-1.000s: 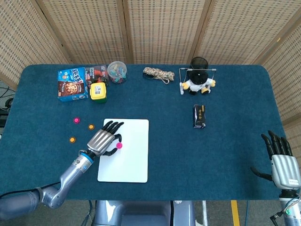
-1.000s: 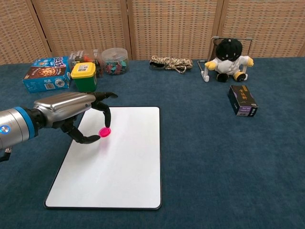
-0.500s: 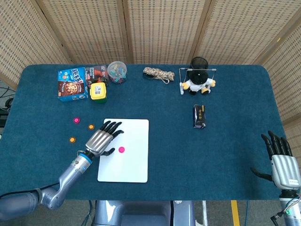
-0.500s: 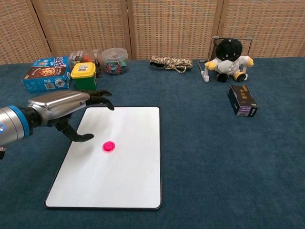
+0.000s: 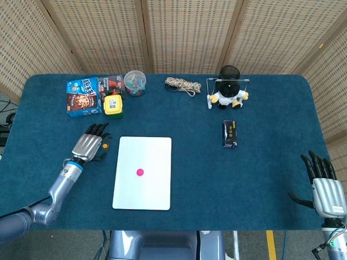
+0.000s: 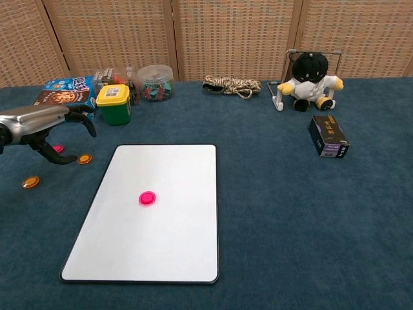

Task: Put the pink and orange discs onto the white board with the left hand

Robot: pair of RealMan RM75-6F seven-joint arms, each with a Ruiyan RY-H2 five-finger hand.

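Nearest the front edge of the tabletop (image 5: 260, 184), at its right corner, the right hand (image 5: 324, 184) hovers palm down with its fingers straight and apart, holding nothing; only the head view shows it. The white board (image 6: 169, 258) lies left of the middle, its short side toward the front edge, and one pink disc (image 6: 148, 198) sits on it a little left of its centre, touching nothing else.

Off the board's left edge, an orange disc (image 6: 30, 182) lies alone on the blue cloth. Farther back, the left hand (image 6: 39, 128) hovers over the cloth with its fingers curved downward and spread, gripping nothing. A second pink disc (image 6: 58, 148) shows under its fingers, and a second orange disc (image 6: 84, 158) lies just beside the fingertips, toward the board; whether any finger touches either disc cannot be told.

On the right half, a small black box (image 6: 328, 136) lies well apart from the board. Along the far edge, from the left corner, stand a blue biscuit box (image 6: 64, 93), a green tub with a yellow lid (image 6: 113, 103), a clear jar of coloured clips (image 6: 155, 82), a coil of rope (image 6: 231, 84) and a plush toy (image 6: 308, 77) beside a wire stand (image 6: 279, 90).
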